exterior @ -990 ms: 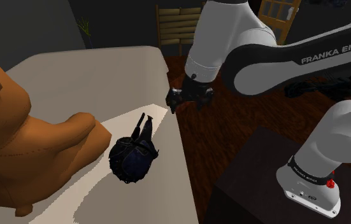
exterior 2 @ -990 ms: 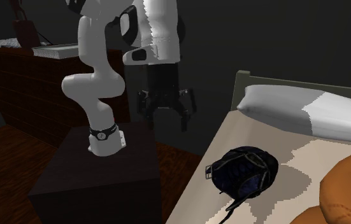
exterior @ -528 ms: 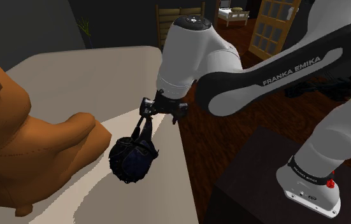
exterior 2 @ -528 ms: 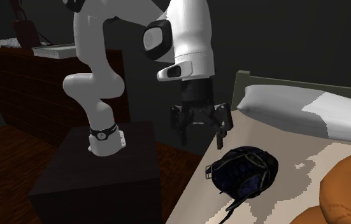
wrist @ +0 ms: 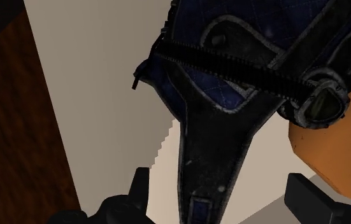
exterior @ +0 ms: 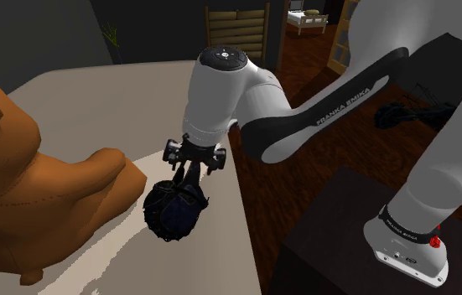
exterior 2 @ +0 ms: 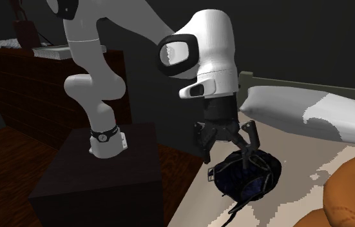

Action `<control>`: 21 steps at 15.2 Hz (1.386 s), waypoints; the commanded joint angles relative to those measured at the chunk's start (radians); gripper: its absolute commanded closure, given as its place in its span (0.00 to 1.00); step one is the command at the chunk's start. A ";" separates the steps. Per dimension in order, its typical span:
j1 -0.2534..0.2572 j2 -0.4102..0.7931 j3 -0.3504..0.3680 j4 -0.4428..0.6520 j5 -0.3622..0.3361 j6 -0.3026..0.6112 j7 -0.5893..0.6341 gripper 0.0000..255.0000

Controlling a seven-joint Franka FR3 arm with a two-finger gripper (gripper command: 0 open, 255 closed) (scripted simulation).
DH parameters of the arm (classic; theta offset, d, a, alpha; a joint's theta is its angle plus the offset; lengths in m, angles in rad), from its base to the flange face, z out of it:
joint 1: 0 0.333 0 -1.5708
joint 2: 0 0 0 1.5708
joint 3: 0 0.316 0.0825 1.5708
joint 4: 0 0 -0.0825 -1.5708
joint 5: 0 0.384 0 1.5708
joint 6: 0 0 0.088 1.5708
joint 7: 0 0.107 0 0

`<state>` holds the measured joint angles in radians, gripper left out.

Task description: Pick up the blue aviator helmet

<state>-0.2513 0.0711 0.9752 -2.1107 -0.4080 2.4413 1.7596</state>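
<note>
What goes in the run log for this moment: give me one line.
phase: pre-grasp | end effector: open, over helmet strap | blue aviator helmet: on bed, beside teddy bear, not held

The gripper [exterior: 187, 173], seemingly spread, hangs just above the dark blue helmet [exterior: 173, 210] on the bed [exterior: 95, 92].

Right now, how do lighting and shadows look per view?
Shoulder view: dim, a jagged-edged shadow crosses the bed beside the aviator helmet. Second exterior view: dark backdrop, stair-stepped shade on the pillow. Wrist view: same stepped shadow edge beside the helmet's strap.
</note>
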 commanded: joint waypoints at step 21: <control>-0.007 -0.015 0.005 0.008 0.024 -0.012 -0.019 1.00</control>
<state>-0.2555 0.0673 0.9770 -2.1065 -0.4013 2.4368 1.7524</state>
